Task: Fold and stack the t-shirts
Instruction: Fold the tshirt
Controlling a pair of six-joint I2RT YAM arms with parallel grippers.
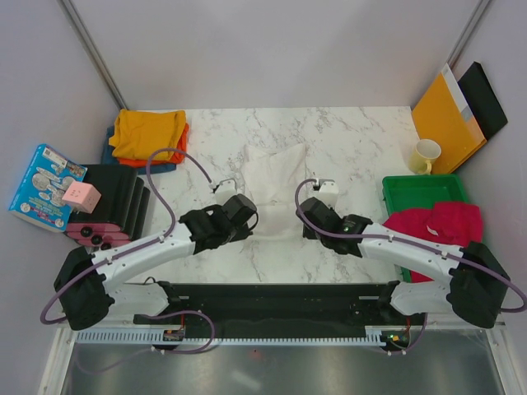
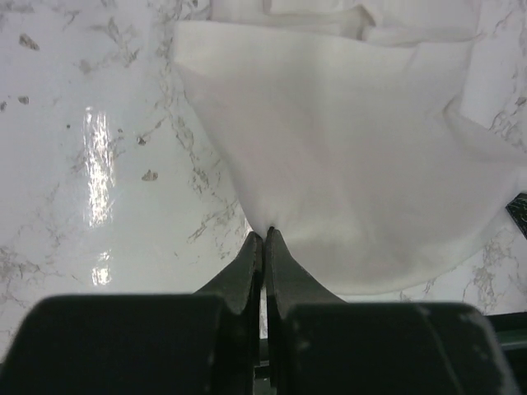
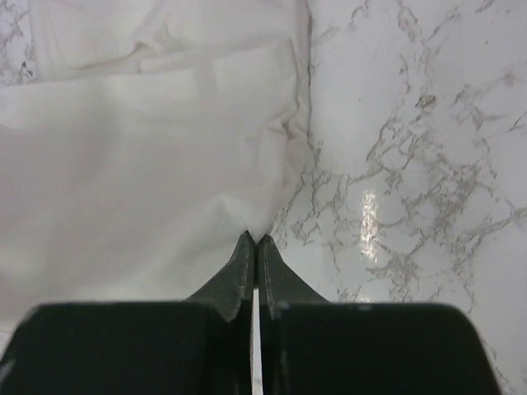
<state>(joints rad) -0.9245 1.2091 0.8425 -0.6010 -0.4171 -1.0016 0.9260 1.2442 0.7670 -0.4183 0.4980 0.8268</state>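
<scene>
left gripper (image 2: 264, 234): jaws pressed together on the near left edge of the white t-shirt (image 2: 354, 156), with the cloth fanning out from the tips. right gripper (image 3: 254, 239): jaws likewise closed, nipping the near right edge of the same shirt. the wrist views do not show whether each nip takes one layer or several; given the folds above, probably more than one.

position: the white t-shirt lies partly folded at the middle of the table (image 1: 362, 136), between the two arms. its far part is creased and bunched.

handling, as judged: thin, limp, light cloth. it will sag between the two holds and drag on the smooth marble top rather than move as a flat sheet. the two near corners are sound places to hold for carrying a hem across. both holds should travel level and together, or the fold will skew.

surroundings: the mustard yellow t-shirt (image 1: 148, 132) sits folded on the orange t-shirt (image 1: 183, 133) and blue t-shirt (image 1: 111, 148) at the far left, well apart. the crimson-pink t-shirt (image 1: 436, 224) lies unfolded over the green tray (image 1: 424, 188) at the right.
</scene>
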